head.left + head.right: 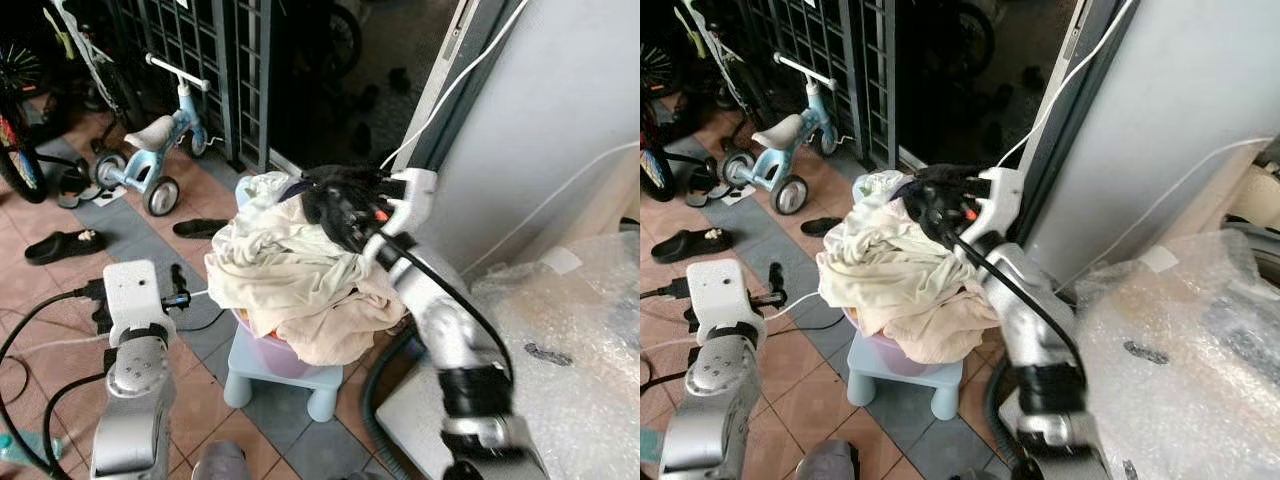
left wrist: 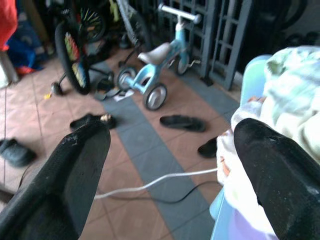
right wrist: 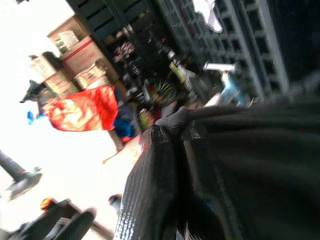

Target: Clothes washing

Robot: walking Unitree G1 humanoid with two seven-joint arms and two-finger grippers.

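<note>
Right gripper (image 1: 335,205) fingers clenched on dark garment (image 1: 330,200) atop laundry pile (image 1: 290,275) — left gripper (image 2: 170,165) fingers apart.

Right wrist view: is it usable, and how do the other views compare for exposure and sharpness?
Right wrist view: sky side blown out to white, the dark garment pinched in the right pincer reads near black and soft. Left wrist view: evenly lit, the close black fingers blurred, blue tricycle sharper. Eye views: fair daylight, deep shadow behind the grille, bubble wrap pale and slightly glary.
</note>
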